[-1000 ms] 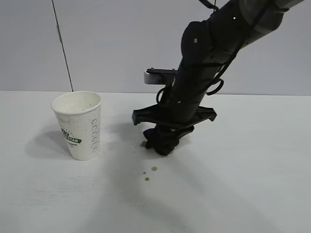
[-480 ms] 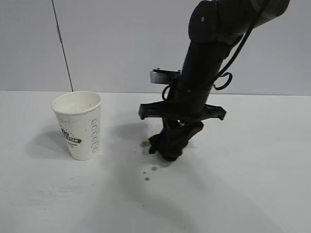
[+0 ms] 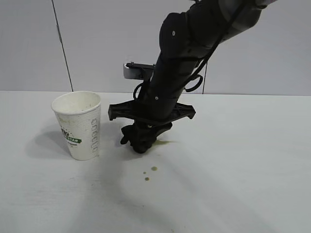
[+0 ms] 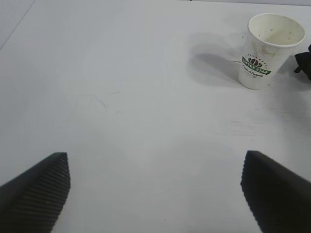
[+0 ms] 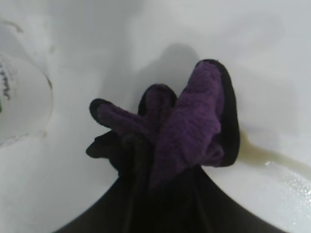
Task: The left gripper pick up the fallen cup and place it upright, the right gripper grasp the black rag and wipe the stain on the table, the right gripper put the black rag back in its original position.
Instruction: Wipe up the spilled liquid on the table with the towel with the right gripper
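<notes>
Counting one cup (image 3: pixel 77 124), one rag (image 3: pixel 141 141)

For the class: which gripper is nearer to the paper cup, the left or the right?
The right. The right gripper, shut on the black rag, presses the table just beside the cup. The left gripper hangs open, well back from it.

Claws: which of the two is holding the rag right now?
The right claw, pressed to the table beside the cup, grips the black rag; the left claw hangs wide open, holding nothing.
</notes>
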`<action>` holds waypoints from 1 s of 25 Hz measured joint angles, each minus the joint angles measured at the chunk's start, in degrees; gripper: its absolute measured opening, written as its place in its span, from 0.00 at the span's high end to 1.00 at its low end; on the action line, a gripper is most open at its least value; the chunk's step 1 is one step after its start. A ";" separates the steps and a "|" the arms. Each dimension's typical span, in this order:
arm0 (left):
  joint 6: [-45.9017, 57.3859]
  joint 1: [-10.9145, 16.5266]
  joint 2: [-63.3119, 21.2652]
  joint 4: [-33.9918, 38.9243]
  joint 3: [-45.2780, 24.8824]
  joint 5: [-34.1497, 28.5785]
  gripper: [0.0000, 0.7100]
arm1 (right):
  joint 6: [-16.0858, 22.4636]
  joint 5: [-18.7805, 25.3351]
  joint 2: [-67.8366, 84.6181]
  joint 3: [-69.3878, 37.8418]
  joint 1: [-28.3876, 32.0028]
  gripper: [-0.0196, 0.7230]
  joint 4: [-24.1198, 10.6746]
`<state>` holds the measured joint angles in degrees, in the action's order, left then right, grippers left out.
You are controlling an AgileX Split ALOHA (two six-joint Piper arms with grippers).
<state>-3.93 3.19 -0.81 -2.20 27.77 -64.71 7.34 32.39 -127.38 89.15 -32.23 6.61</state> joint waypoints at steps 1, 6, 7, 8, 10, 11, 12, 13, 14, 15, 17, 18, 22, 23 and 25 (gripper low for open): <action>0.00 0.00 0.00 0.00 0.00 0.00 0.03 | 0.37 -0.65 -0.41 0.00 0.00 0.77 -0.04; 0.00 0.00 0.00 0.00 0.00 0.00 0.03 | 0.58 -2.04 -0.81 0.19 0.00 0.77 -1.07; 0.00 0.00 0.00 0.00 0.00 0.00 0.03 | 0.58 -2.10 -0.81 0.19 0.00 0.77 -1.49; 0.00 0.00 0.00 0.00 0.00 0.00 0.03 | 0.64 -2.10 -0.81 0.23 0.00 0.77 -2.03; 0.00 0.00 0.00 0.00 0.00 0.00 0.03 | 1.24 -1.95 -0.81 0.29 0.37 0.77 -3.89; 0.00 0.00 0.00 0.00 0.00 0.00 0.03 | 1.74 -1.66 -0.81 0.29 0.86 0.77 -4.68; 0.00 0.00 0.00 0.00 0.00 0.00 0.03 | 2.14 -1.23 -0.81 0.36 1.49 0.77 -5.72; 0.00 0.00 0.00 0.00 0.00 0.00 0.03 | 2.62 -0.71 -0.81 0.49 2.13 0.77 -6.61; 0.00 0.00 0.00 0.00 0.00 0.00 0.03 | 2.92 -0.14 -0.81 0.55 2.99 0.77 -7.60; 0.00 0.00 0.00 0.00 0.00 0.00 0.03 | 3.06 0.51 -0.81 0.59 3.95 0.77 -8.38; 0.00 0.00 0.00 0.00 0.00 0.00 0.03 | 3.15 1.68 -0.70 0.59 5.84 0.77 -9.74; 0.00 0.00 0.00 0.00 0.00 0.00 0.03 | 3.20 2.71 -0.65 0.74 6.86 0.77 -10.33; 0.00 0.00 0.00 0.00 0.00 0.00 0.03 | 3.32 7.78 -0.20 1.09 9.81 0.77 -11.35; 0.00 0.00 0.00 0.00 0.00 0.00 0.03 | 3.32 9.37 -0.19 1.15 10.20 0.77 -11.50; 0.00 0.00 0.00 0.00 0.00 0.00 0.03 | 2.27 11.91 -0.01 1.27 10.30 0.77 -11.31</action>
<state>-3.93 3.19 -0.81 -2.20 27.77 -64.71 9.61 44.31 -127.38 90.42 -21.92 -4.70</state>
